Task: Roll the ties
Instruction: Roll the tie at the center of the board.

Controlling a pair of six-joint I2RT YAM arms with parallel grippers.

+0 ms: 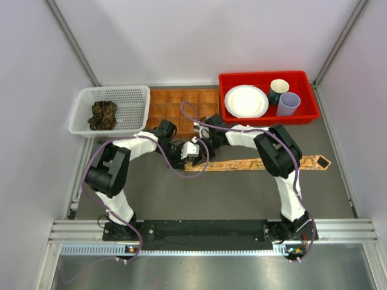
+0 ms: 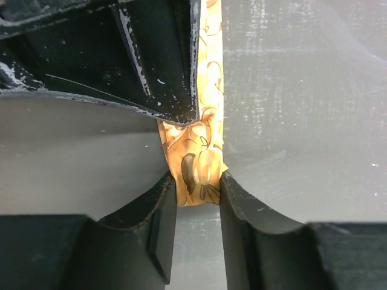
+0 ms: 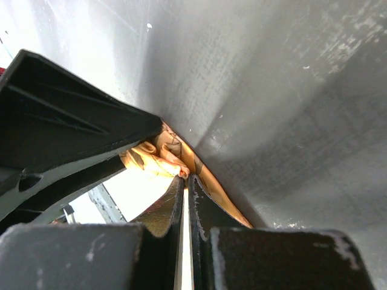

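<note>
Seen from above, the orange tie (image 1: 272, 163) lay flat across the desk (image 1: 181, 199), running left to right with its pointed end far out on the right. Both arms met over its left end, the left gripper (image 1: 187, 158) and the right gripper (image 1: 202, 152) nearly touching. The dark ties (image 1: 104, 115) lay bunched in the white basket (image 1: 109, 109) at the far left. A brown tray (image 1: 181, 106) and a red bin (image 1: 269, 96) stood just beyond the arms.

In the left wrist view, the left gripper (image 2: 198, 187) pinched the end of the orange tie (image 2: 202, 163) between its fingers (image 2: 233, 205). The right gripper's black body (image 2: 121, 60) crowded in just above it.

In the right wrist view, the right gripper (image 3: 185, 184) was pressed almost together at a small fold of the orange tie (image 3: 160, 157). Whether any cloth sat between its tips could not be told.

The roll looked only just begun, with nearly the whole tie unrolled. The next move probably called for turning the pinched end over towards the right without losing the fold. There was open desk along the tie to the right and on the near side. The tray edge lay close on the far side.
</note>
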